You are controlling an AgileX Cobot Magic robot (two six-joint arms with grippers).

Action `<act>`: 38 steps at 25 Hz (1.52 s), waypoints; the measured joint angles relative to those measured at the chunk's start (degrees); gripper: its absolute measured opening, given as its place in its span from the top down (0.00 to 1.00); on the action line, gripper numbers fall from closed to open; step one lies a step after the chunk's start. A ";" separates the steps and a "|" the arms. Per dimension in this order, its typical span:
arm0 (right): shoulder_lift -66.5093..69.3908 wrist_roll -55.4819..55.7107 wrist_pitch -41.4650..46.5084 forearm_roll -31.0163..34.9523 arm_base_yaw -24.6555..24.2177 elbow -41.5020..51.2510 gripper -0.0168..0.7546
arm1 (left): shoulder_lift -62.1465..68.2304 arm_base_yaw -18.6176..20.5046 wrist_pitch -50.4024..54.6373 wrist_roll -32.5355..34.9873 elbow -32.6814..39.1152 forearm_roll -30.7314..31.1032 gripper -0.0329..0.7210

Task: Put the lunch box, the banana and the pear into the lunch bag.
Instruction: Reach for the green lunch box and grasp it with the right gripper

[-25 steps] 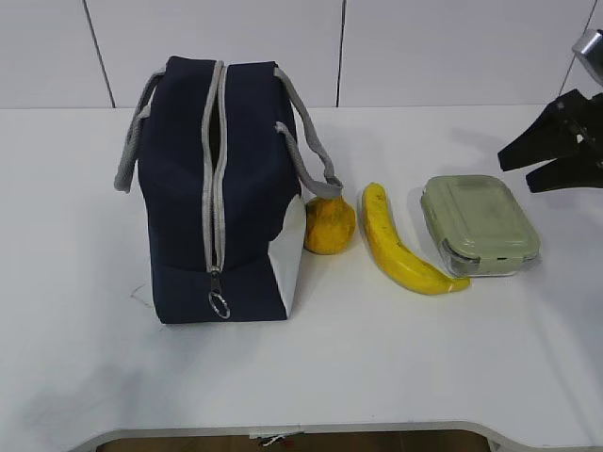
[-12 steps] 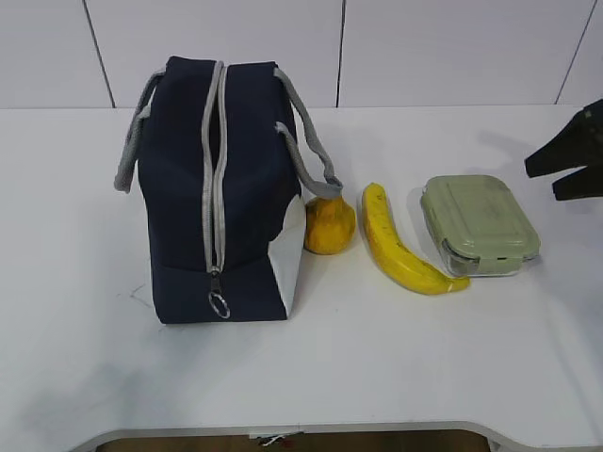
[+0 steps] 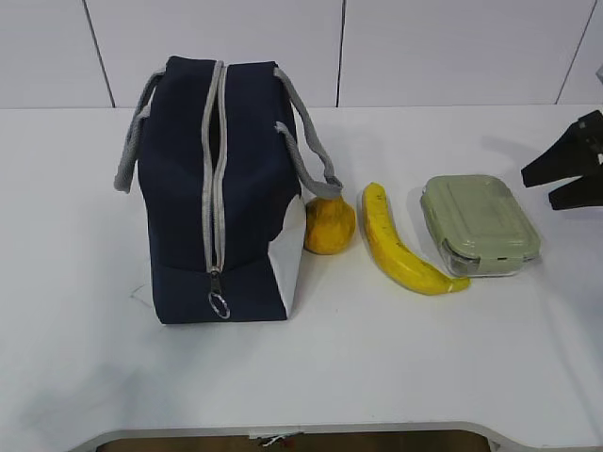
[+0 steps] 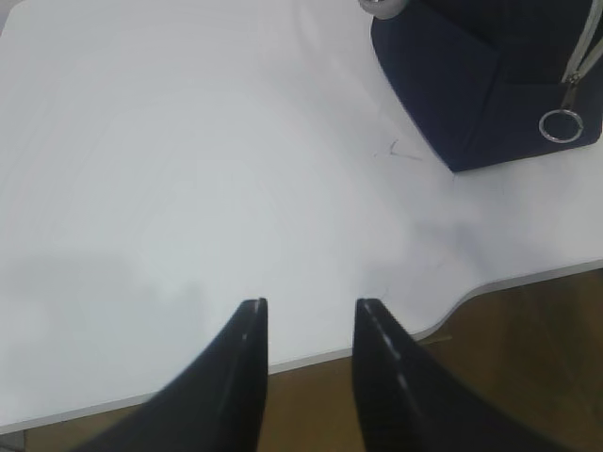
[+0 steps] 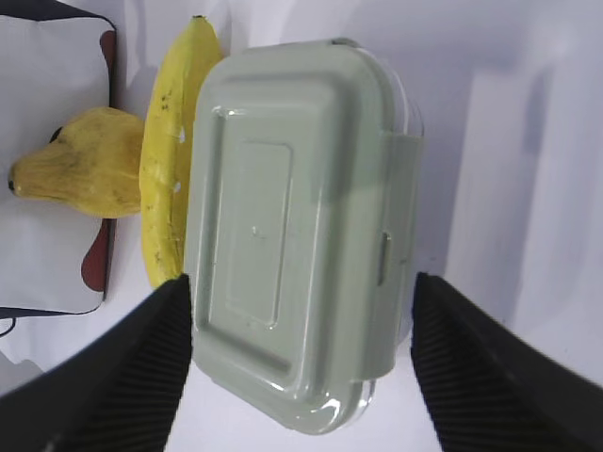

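The navy lunch bag (image 3: 184, 188) stands on the left of the white table, its grey zipper running along the top and its ring pull (image 3: 219, 304) at the near end. The pear (image 3: 330, 226) sits against its right side, then the banana (image 3: 396, 247), then the green-lidded lunch box (image 3: 479, 223). My right gripper (image 3: 539, 188) is open and hovers just right of the lunch box. In the right wrist view (image 5: 300, 282) its fingers flank the lunch box (image 5: 292, 188) without touching it, with the banana (image 5: 170, 141) and pear (image 5: 75, 174) beyond. My left gripper (image 4: 311, 306) is open and empty.
In the left wrist view the bag's near corner (image 4: 471, 85) and ring pull (image 4: 561, 125) are at the upper right. The table's front edge (image 4: 311, 356) with a curved cut-out lies just under the left fingertips. A white panelled wall (image 3: 339, 47) stands behind the table.
My right gripper has moved right and slightly down towards the edge of the exterior view, staying open. The bag, pear, banana and lunch box have not moved.
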 joint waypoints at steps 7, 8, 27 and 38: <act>2.25 -0.13 0.00 -0.46 0.00 0.00 0.24 | 0.00 0.00 0.00 0.00 0.00 0.00 0.64; 2.76 -0.22 0.00 -0.46 0.00 -0.03 0.24 | 0.00 0.00 0.00 0.00 0.00 0.00 0.64; 8.38 -2.65 -0.49 2.03 0.32 -2.96 0.24 | 0.00 0.00 0.00 0.00 0.00 0.00 0.64; 10.61 -2.78 -0.47 3.03 2.42 -3.27 0.24 | 0.00 0.00 0.00 0.00 0.00 0.00 0.64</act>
